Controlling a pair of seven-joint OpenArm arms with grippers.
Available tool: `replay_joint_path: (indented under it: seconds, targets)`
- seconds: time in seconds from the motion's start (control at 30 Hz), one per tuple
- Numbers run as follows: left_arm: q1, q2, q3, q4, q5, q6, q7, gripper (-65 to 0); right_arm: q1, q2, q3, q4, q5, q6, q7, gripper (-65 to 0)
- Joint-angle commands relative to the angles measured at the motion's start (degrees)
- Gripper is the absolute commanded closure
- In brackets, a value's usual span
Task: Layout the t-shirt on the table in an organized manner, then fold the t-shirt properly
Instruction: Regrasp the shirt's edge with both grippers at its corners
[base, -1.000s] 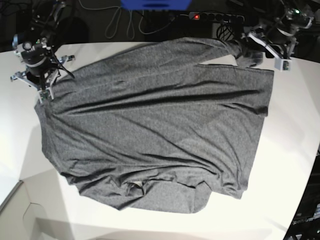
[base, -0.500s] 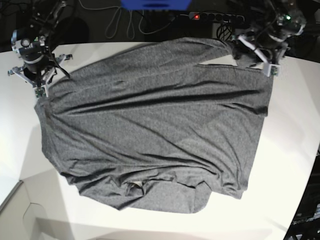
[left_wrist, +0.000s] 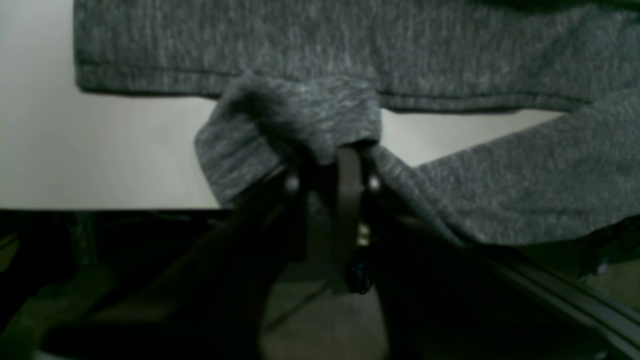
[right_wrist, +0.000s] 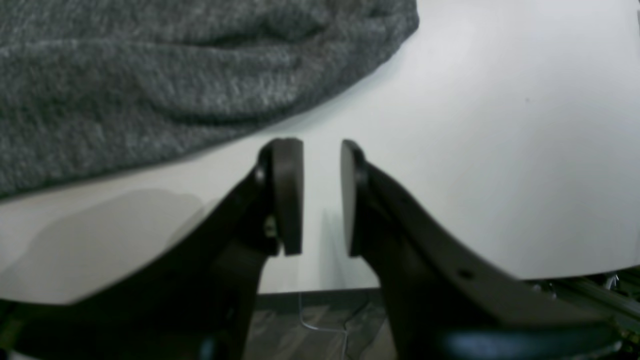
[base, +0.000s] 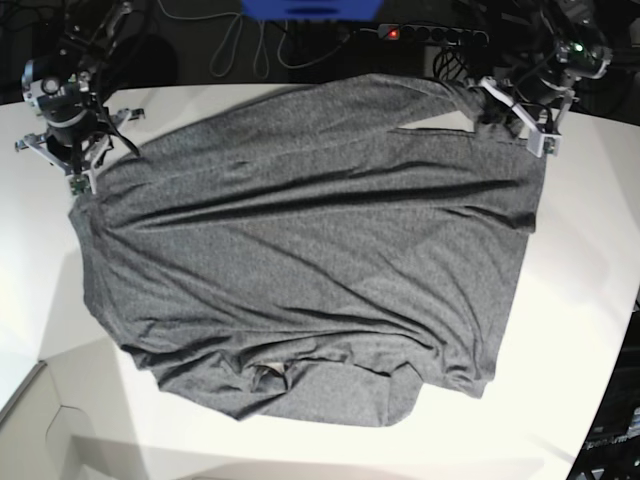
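Base view: the t-shirt (base: 310, 250) lies spread across the table (base: 590, 250), creased, one sleeve running toward the left gripper (base: 500, 110) at the far edge; that claw sits right on the sleeve end. Right gripper (base: 82, 172) is at the shirt's opposite far corner, just off the cloth edge. Behind the table, a power strip (base: 432, 34) w/ a red light and a blue object (base: 311, 8); no readable writing on either. Left wrist view: left gripper (left_wrist: 330, 165) pinched tight on a bunched fold of the t-shirt (left_wrist: 320, 60), fabric humped over the tips and draping to both sides, hem line running just beyond the claw, white table (left_wrist: 100, 150) showing to one side. No label or print on the cloth. Right wrist view: right gripper (right_wrist: 322, 195) w/ pads parted by a narrow gap, nothing between them, bare table (right_wrist: 475, 150) under and ahead. The t-shirt (right_wrist: 150, 75) edge lies just ahead and to one side of the claw, apart from the pads. No text or brand readable anywhere.
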Motion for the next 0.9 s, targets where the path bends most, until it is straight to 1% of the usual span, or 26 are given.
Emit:
replay_joint_path:
  seconds: [0.0, 0.07, 0.1, 0.17, 0.3, 0.4, 0.67, 0.7, 0.77, 0.87]
  targets:
    - [0.08, -0.34, -0.36, 2.11, -0.84, -0.23, -0.72, -3.5, 0.12, 0.5, 0.15, 1.09, 0.23, 0.14, 0.77, -14.3]
    - [0.17, -0.16, -0.45, 4.74, -0.93, -0.23, -0.72, -0.4, 0.12, 0.5, 0.15, 1.09, 0.23, 0.14, 0.77, -14.3]
    - [0.17, -0.07, -0.97, 5.89, -0.93, -0.23, -0.72, 0.0, 0.12, 0.5, 0.15, 1.09, 0.23, 0.14, 0.77, -14.3]
    - [-0.44, 0.1, -3.43, 7.38, -0.93, -0.23, -0.72, -0.2, 0.12, 0.5, 0.15, 1.09, 0.23, 0.14, 0.77, -14.3]
    - [-5.02, -0.42, -8.09, 6.68, -0.93, -0.23, -0.28, -0.2, 0.21, 0.5, 0.15, 1.09, 0.23, 0.14, 0.77, -14.3]
    - [-5.89, -0.51, -11.0, 6.85, -0.93, -0.23, -0.19, -0.2, 0.12, 0.5, 0.15, 1.18, 0.23, 0.14, 0.77, -14.3]
    - [-4.75, -0.25, -12.49, 6.85, -0.93, -0.4, -0.19, -0.2, 0.03, 0.5, 0.15, 0.91, 0.23, 0.14, 0.77, -14.3]
    - [-3.96, -0.16, -12.49, 6.77, -1.37, -1.28, -0.63, -0.2, 0.03, 0.5, 0.15, 0.82, 0.14, 0.14, 0.77, -14.3]
    - [-3.08, -0.34, -12.49, 6.5, -3.39, -4.84, -0.63, -0.2, 0.03, 0.41, 0.15, 0.82, 0.14, 0.14, 0.5, -14.6]
    - [-2.2, -0.34, -12.49, 6.5, -4.01, -4.84, -0.72, -0.2, -0.06, 0.23, -0.11, 0.74, 0.14, 0.14, 0.41, -14.8]
